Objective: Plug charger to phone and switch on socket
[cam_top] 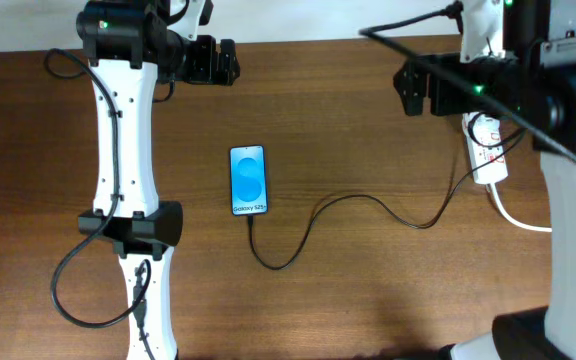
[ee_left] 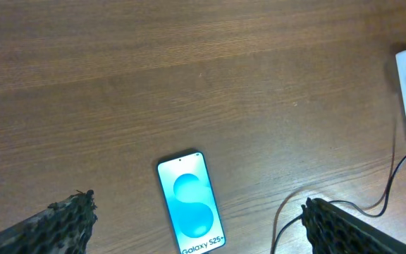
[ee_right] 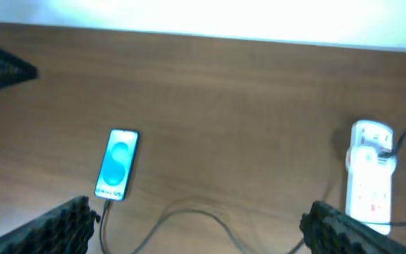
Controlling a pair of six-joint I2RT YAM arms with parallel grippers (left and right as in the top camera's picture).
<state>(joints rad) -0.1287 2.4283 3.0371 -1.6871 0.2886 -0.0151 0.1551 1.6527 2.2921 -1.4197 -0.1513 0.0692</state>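
With the charger (cam_top: pixel 276 266) seemingly seated in the phone (cam_top: pixel 249 181) and both the left fingers (ee_left: pixel 62 219) and right fingers (ee_right: pixel 351 226) spread empty, pressing the switch on the socket (ee_right: pixel 371 176) just ahead of the right fingers looks next.

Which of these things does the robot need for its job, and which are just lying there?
For the job:
phone
charger
socket

Just there:
thick white cord trailing from the socket
wooden table underneath
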